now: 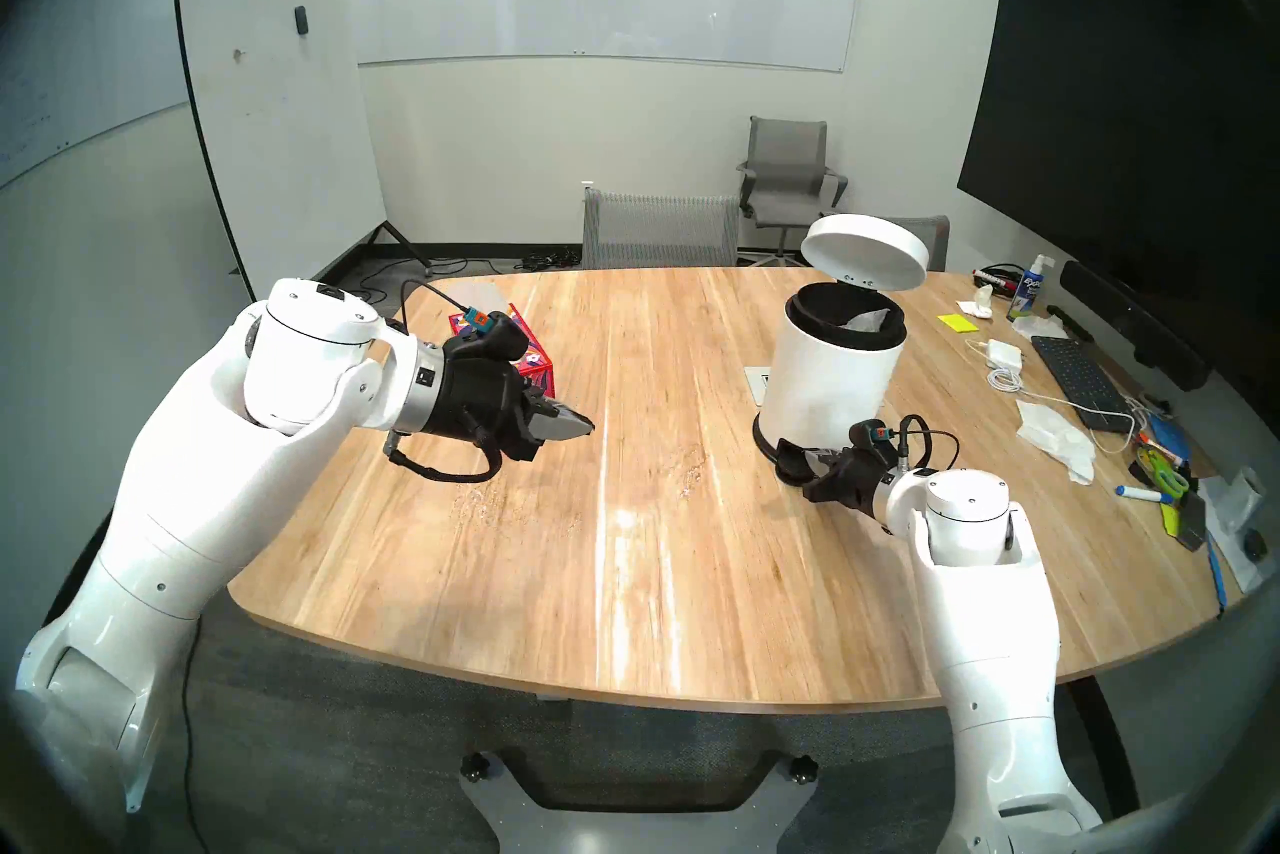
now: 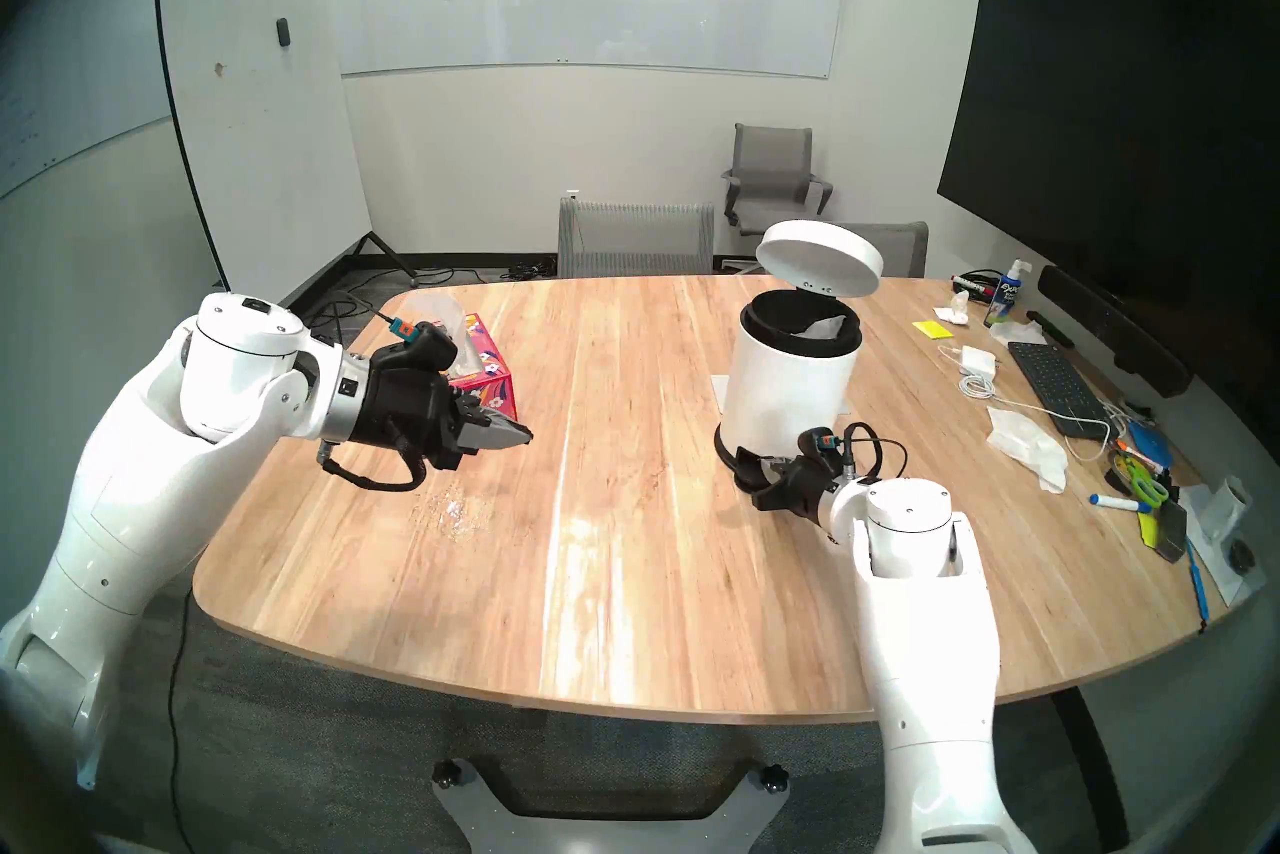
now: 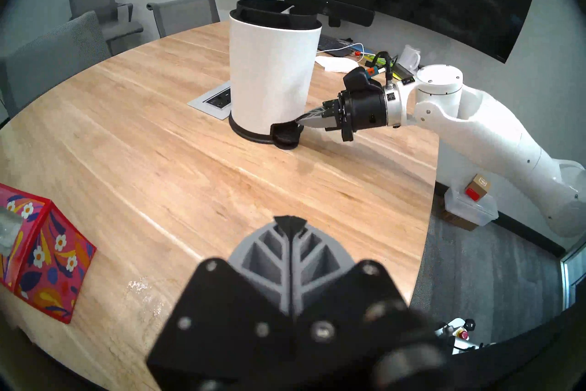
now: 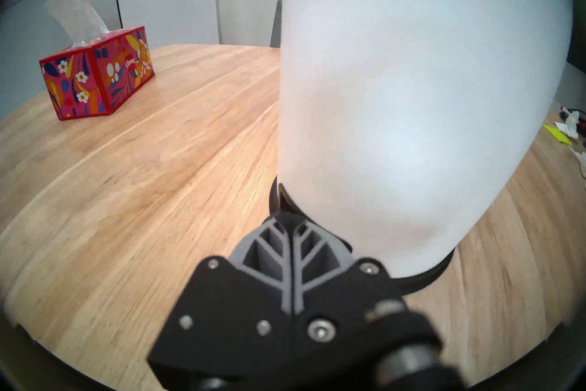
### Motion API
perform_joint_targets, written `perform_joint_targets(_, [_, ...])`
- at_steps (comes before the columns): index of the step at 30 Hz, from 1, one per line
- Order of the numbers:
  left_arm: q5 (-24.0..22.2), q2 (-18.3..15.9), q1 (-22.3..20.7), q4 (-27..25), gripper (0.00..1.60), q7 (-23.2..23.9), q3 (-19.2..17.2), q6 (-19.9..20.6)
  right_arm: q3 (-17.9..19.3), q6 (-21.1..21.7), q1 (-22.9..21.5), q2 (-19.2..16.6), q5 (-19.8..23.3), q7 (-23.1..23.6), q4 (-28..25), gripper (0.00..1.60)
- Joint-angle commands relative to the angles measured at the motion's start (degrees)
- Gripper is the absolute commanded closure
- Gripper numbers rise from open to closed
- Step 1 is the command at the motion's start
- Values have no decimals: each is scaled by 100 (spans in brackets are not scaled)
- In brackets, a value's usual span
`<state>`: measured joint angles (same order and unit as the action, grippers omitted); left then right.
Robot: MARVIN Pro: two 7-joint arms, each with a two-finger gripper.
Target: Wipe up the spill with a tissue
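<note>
No dark spill shows on the wooden table (image 1: 623, 554). A white tissue (image 4: 76, 12) sticks up from the red floral box (image 1: 533, 357) at the far left. Another crumpled white sheet (image 1: 866, 322) lies inside the white pedal bin (image 1: 824, 381), whose lid (image 1: 866, 256) stands open. My left gripper (image 1: 589, 426) hovers just in front of the box, shut and empty, as the left wrist view confirms (image 3: 290, 222). My right gripper (image 3: 299, 120) is shut, its tips resting on the bin's black pedal (image 3: 285, 135) at the base.
Two pale rough patches mark the wood, one (image 1: 478, 502) below the left gripper and one (image 1: 689, 464) mid-table. The right edge holds a keyboard (image 1: 1077, 378), rumpled white papers (image 1: 1056, 433), a spray bottle (image 1: 1028, 288), markers and cables. A power outlet plate (image 3: 212, 101) sits beside the bin. Chairs stand behind the table.
</note>
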<state>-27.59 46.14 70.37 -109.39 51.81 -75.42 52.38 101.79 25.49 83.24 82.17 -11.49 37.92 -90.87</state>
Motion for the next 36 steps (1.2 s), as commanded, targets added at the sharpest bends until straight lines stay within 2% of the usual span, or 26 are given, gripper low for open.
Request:
perform_joint_targets(1, [-72, -241, 302, -240, 160, 104, -199, -117, 56, -38, 83, -66, 112, 195, -654, 160])
perform_joint_targets(21, [-33, -372, 969, -121, 160, 17, -503, -585, 538, 166, 993, -183, 287, 760, -2085, 160])
perform_joint_targets(30, [-39, -181, 1393, -65, 160, -313, -654, -1030, 841, 433, 1462, -175, 344, 966, -2729, 160])
perform_joint_targets(36, [-86, 117, 1779, -54, 160, -673, -860, -1553, 1046, 650, 1845, -96, 360, 1056, -3215, 160])
